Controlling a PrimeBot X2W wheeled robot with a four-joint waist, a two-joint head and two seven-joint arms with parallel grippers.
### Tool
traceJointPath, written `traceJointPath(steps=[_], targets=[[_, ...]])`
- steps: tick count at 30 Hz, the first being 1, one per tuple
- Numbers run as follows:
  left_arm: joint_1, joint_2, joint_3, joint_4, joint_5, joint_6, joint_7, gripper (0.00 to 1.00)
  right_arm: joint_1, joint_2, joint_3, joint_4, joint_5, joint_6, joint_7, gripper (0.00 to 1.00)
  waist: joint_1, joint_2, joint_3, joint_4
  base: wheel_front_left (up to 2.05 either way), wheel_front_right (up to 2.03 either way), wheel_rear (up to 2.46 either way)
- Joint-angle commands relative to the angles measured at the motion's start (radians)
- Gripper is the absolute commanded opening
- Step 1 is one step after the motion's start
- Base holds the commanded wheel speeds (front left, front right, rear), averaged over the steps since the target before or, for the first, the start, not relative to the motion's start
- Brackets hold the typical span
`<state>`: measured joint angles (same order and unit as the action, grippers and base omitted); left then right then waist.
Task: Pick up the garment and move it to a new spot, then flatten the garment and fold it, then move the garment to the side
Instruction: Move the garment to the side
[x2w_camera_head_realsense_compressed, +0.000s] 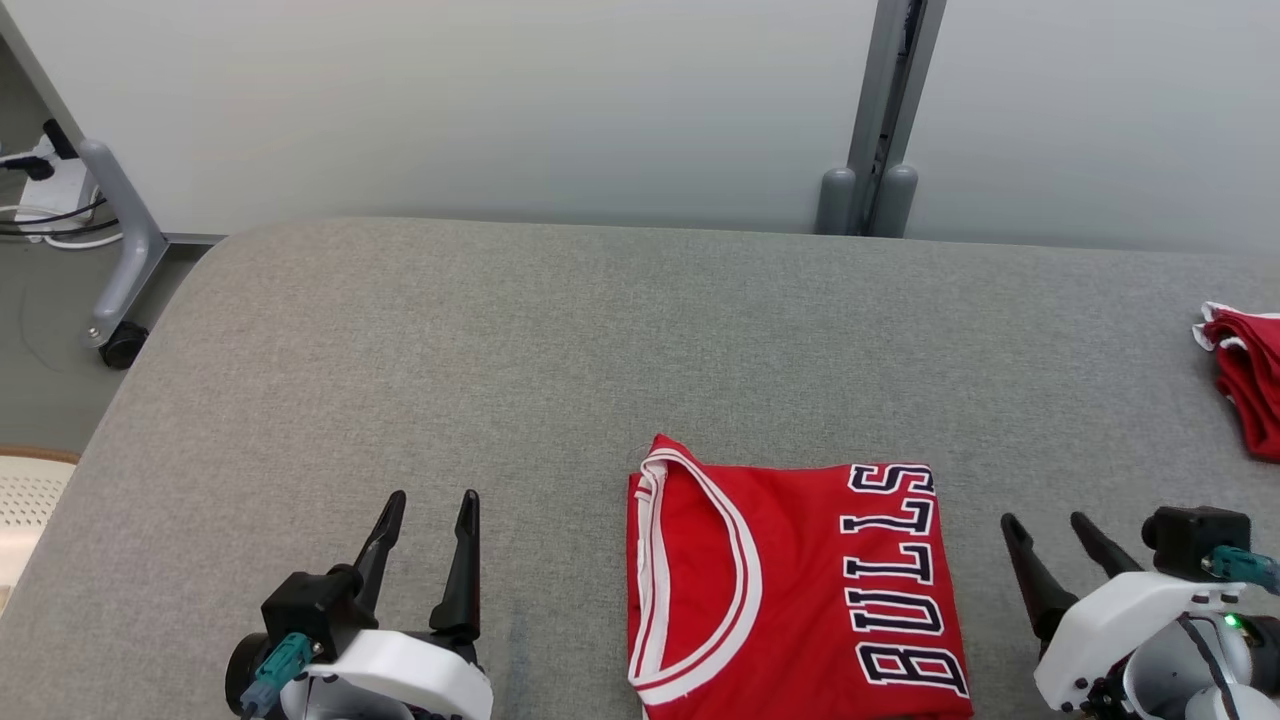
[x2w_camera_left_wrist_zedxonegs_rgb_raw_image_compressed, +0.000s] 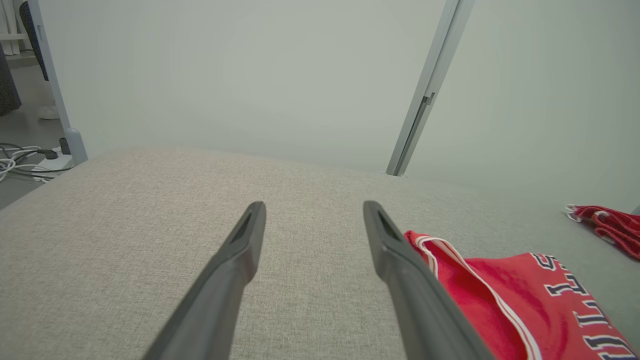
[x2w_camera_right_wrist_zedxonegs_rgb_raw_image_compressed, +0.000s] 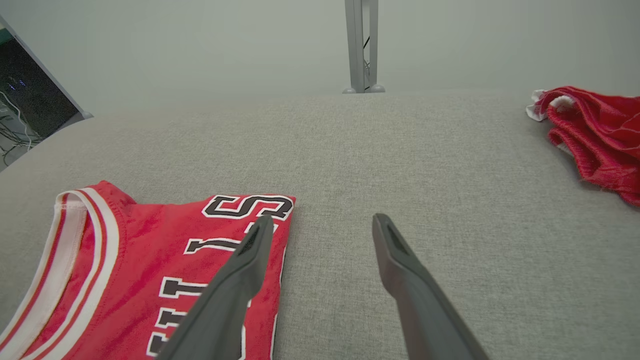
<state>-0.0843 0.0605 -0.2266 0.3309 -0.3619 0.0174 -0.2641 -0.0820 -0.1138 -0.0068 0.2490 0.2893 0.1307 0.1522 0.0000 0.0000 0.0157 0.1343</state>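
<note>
The garment is a red jersey with white trim and dark lettering, folded into a flat rectangle near the front edge of the grey padded table. It also lies at the lower right in the left wrist view and at the lower left in the right wrist view. My left gripper stands open to the garment's left, apart from it, holding nothing. On the garment's right my right gripper is open and empty too, its left finger just to the right of the cloth's right edge.
A second red garment lies crumpled at the table's right edge, also seen in the right wrist view. A grey partition post stands behind the table. A wheeled frame leg and cables are on the floor at left.
</note>
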Motion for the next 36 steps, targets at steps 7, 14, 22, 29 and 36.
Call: traceJointPath(steps=[7,14,22,29,36], targets=[[-0.012,0.0,0.006,-0.002,0.009,-0.006,0.0,1.0,-0.038,-0.11,0.108,0.048,0.198,0.0,0.189,1.0,0.0,0.0,0.031,0.042,0.0,0.0,0.0],[-0.027,-0.002,0.01,-0.009,0.02,-0.008,0.0,1.0,-0.071,-0.178,0.185,0.098,0.363,0.0,0.258,1.0,0.0,0.0,0.067,0.079,0.0,0.0,0.0],[-0.03,-0.004,0.013,-0.007,0.03,-0.013,0.0,1.0,-0.122,-0.199,0.245,0.217,0.442,0.0,0.257,1.0,0.0,0.0,0.091,0.116,0.0,0.0,0.0],[-0.024,-0.005,0.02,-0.004,0.037,-0.013,0.0,1.0,-0.157,-0.218,0.326,0.228,0.48,0.0,0.216,0.0,0.0,0.0,0.086,0.111,0.0,0.0,0.0],[-0.02,-0.006,0.022,-0.007,0.042,-0.017,0.0,1.0,-0.212,-0.258,0.362,0.246,0.479,0.0,0.126,0.0,0.0,0.0,0.082,0.057,0.0,0.0,0.0]])
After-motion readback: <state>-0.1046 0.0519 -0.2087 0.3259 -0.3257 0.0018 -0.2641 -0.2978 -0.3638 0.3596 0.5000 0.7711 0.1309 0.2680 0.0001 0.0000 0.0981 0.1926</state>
